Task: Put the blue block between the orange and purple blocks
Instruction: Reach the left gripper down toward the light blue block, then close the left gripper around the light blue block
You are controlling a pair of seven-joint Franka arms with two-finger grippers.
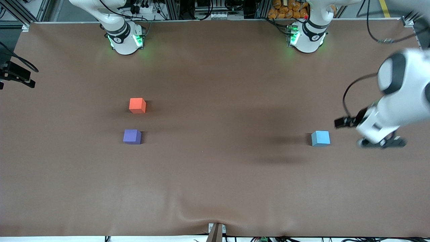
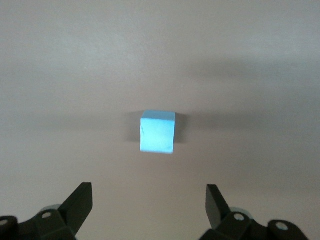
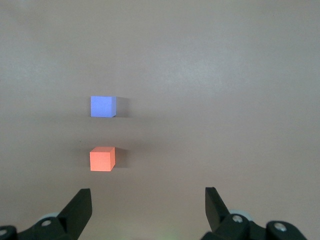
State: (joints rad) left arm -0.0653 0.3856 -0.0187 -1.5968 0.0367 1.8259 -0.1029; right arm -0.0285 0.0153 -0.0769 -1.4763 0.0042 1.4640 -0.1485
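The blue block (image 1: pixel 320 138) sits on the tabletop (image 1: pixel 215 181) toward the left arm's end, well apart from the other two cubes. The orange block (image 1: pixel 137 105) and purple block (image 1: pixel 132 136) stand near each other toward the right arm's end, a gap between them, the purple one nearer the front camera. The left gripper (image 2: pixel 149 206) hangs over the tabletop just beside the blue block, fingers apart, holding nothing. The right gripper (image 3: pixel 148 206) is also spread wide and empty, looking down on the orange and purple blocks.
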